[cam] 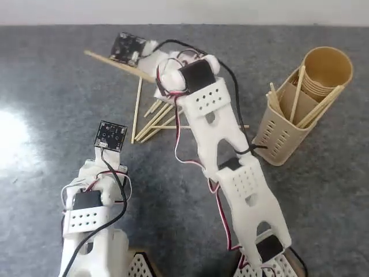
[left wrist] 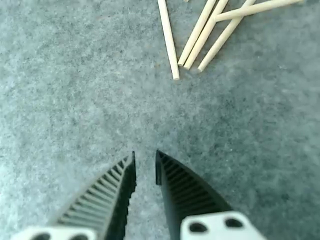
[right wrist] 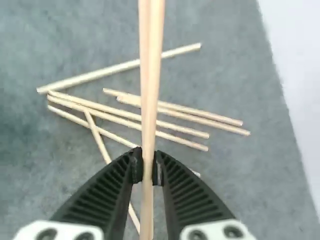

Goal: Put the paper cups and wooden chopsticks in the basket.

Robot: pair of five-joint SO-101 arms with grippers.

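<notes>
The right arm (cam: 216, 124) hides part of the loose chopsticks (cam: 154, 122).

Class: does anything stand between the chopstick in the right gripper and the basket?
Nothing upright does. Loose chopsticks lie flat on the table between the chopstick held in the right gripper and the basket, which already holds paper cups and more chopsticks.

High camera overhead, looking down at table (cam: 46, 86); wrist cameras close above it (both share loose chopsticks (left wrist: 169, 45)).
</notes>
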